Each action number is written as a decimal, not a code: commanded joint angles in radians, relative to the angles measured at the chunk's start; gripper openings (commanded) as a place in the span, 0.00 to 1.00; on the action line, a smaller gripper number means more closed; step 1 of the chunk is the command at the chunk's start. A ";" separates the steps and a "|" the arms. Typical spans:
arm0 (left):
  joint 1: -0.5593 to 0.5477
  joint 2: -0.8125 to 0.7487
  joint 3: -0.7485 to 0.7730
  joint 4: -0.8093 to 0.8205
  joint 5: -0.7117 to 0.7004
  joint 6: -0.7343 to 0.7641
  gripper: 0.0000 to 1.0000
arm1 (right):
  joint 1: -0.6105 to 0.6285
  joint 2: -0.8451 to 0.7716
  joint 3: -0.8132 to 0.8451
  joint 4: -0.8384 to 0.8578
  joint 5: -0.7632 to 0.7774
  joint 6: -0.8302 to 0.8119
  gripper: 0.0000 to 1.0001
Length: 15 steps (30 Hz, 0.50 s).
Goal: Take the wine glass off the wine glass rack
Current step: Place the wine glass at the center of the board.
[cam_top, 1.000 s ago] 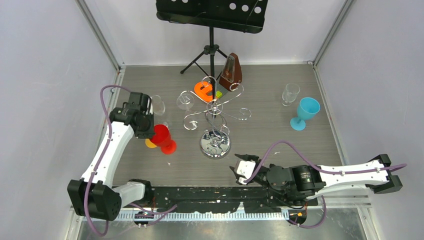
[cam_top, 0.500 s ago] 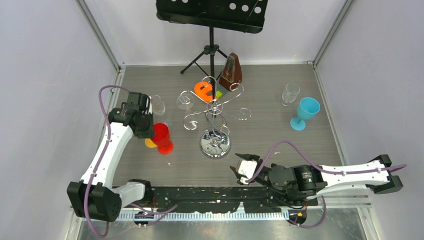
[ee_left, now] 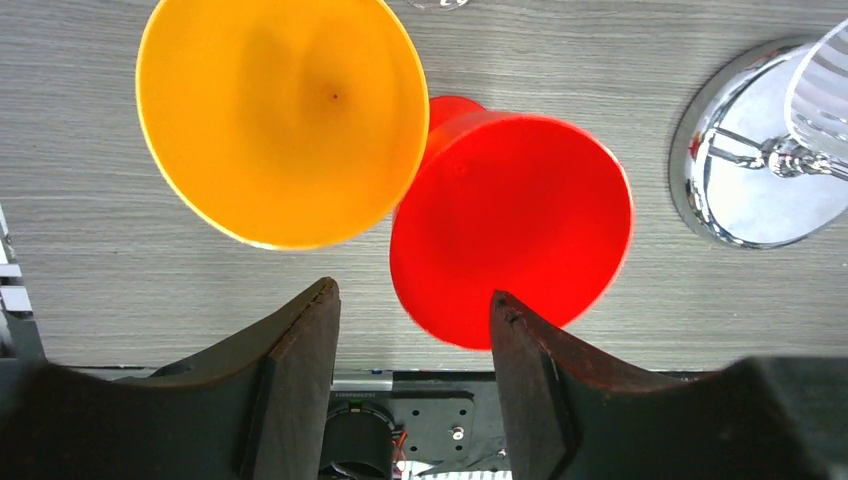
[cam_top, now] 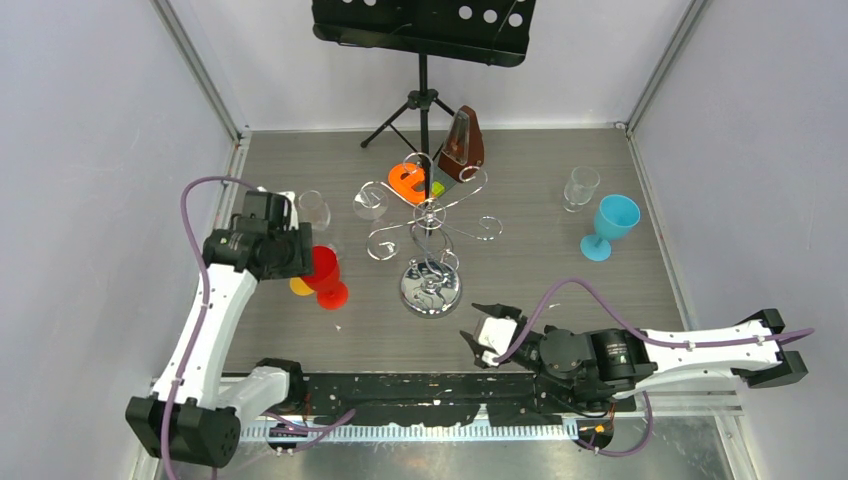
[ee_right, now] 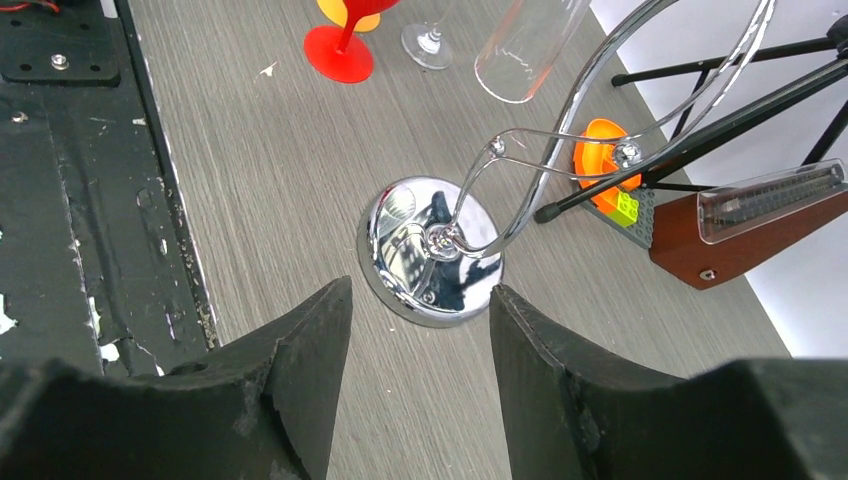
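The chrome wine glass rack (cam_top: 432, 222) stands mid-table on its round mirror base (ee_right: 430, 256) (ee_left: 745, 190). A clear wine glass (cam_top: 369, 204) (ee_right: 526, 38) hangs upside down from its left arm, and an orange toy lies on the table at the back. My left gripper (cam_top: 293, 260) (ee_left: 412, 300) hovers open over a red glass (ee_left: 510, 225) and a yellow glass (ee_left: 275, 115), holding nothing. My right gripper (cam_top: 473, 326) (ee_right: 420, 292) sits open and empty, low near the front, pointing at the rack base.
A clear glass (cam_top: 315, 210) stands left of the rack. Another clear glass (cam_top: 580, 187) and a blue one (cam_top: 610, 225) stand at the right. A brown metronome (cam_top: 464, 145) and a black tripod music stand (cam_top: 422, 100) are behind the rack.
My left gripper has opened and risen a little over the red glass, which stays standing on the table. The right arm has barely moved.
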<state>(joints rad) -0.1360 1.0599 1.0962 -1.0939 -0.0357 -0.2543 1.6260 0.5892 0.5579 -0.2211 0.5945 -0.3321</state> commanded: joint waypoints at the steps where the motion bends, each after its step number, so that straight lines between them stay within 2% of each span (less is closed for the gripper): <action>1: -0.003 -0.086 0.058 -0.018 0.021 -0.002 0.57 | 0.003 -0.005 0.060 0.025 0.048 0.023 0.61; 7: -0.008 -0.220 0.088 0.003 0.133 -0.005 0.64 | 0.003 -0.038 0.096 0.018 0.117 0.077 0.72; 15: -0.011 -0.383 0.069 0.118 0.328 0.005 0.70 | 0.004 -0.061 0.134 -0.022 0.126 0.132 0.73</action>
<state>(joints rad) -0.1421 0.7345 1.1500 -1.0760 0.1635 -0.2558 1.6260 0.5411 0.6422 -0.2462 0.6884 -0.2520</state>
